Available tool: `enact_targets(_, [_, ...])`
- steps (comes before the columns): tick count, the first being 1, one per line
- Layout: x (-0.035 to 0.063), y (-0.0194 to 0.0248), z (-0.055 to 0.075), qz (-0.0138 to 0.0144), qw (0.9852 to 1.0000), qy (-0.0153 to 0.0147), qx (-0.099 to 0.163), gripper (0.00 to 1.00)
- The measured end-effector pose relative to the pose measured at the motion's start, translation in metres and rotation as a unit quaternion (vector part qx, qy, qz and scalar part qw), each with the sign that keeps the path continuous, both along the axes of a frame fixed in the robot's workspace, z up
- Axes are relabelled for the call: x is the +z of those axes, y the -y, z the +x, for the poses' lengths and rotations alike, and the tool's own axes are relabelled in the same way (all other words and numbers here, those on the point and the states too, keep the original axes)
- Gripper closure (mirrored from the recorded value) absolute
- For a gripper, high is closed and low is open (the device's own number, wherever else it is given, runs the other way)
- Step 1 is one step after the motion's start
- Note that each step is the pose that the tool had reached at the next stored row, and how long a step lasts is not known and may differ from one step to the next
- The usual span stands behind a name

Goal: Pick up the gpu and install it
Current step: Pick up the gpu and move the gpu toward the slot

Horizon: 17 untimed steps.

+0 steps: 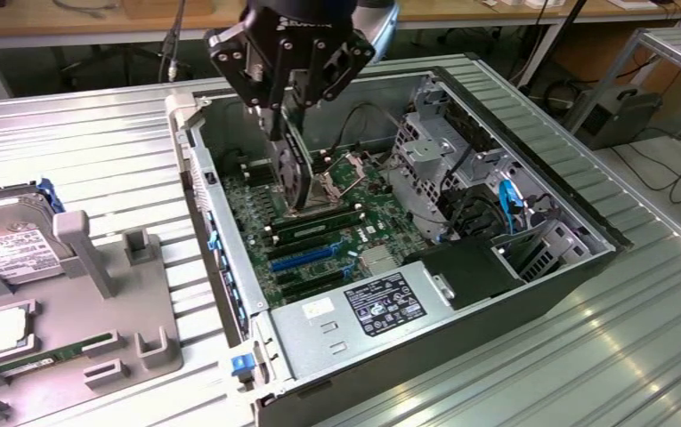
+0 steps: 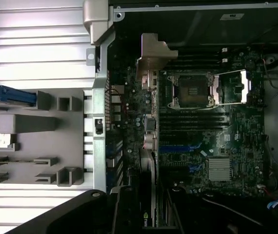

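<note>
In the upper middle of the exterior view, the gripper [image 1: 282, 133] is clamped on the gpu [image 1: 297, 182] — a thin black card hanging edge-down over the green motherboard [image 1: 376, 233] inside the open computer case [image 1: 495, 329]. It looks light and stiff but fragile — best held by its plain edges, clear of the contacts.

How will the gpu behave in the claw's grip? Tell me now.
The gpu hangs straight below the claw without sagging, so it is probably stiff. It looks thin and flat, so likely light, yet apt to twist in the grip if pushed sideways. Its silver bracket juts out and might catch the case.
</note>
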State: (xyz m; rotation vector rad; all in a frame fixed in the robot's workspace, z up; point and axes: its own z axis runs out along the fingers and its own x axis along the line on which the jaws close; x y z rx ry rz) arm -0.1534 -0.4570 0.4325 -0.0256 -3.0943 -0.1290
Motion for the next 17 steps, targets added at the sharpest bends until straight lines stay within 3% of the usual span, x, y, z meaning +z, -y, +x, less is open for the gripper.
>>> enact_targets(8, [-0.0120, 0.0000, 0.039, 0.0000, 1.0000, -0.0039, 0.000, 0.74])
enact_targets(13, [-0.0205, 0.0002, 0.061, 0.0001, 1.0000, -0.0040, 0.000, 0.74])
enact_targets(17, [-0.0278, 0.0027, 0.078, 0.0000, 1.0000, -0.0041, 0.000, 0.74])
